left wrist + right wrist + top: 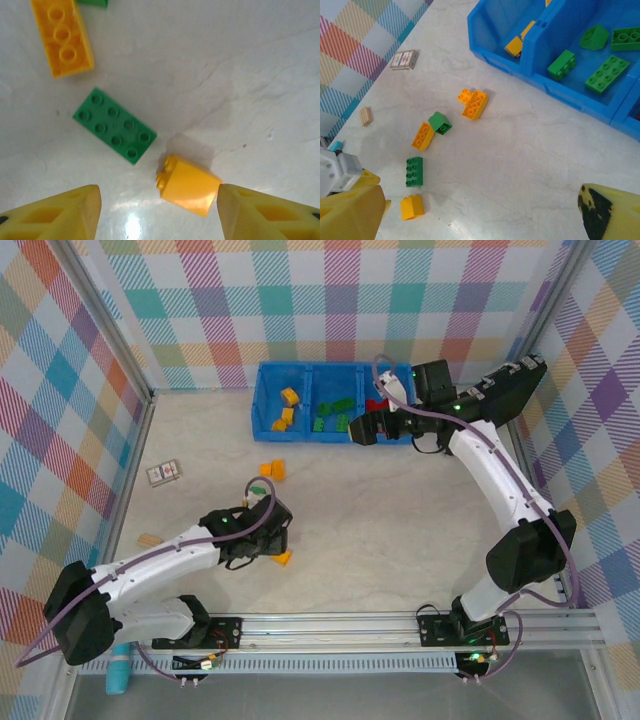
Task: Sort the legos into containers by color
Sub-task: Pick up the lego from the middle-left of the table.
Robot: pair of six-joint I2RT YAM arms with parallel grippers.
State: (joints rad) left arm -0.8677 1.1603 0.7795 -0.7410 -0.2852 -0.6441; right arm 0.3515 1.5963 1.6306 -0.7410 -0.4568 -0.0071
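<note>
Pale tabletop [530, 165] bears two loose green legos [414, 171]; left pincer [159, 200] and right pincer [480, 205] gape empty.

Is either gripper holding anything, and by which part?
Nothing is held. The left gripper is open, with a yellow brick lying untouched between its fingers; the right gripper is open and empty.

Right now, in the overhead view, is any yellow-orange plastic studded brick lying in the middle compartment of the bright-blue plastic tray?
No: the middle compartment holds green bricks only.
</note>
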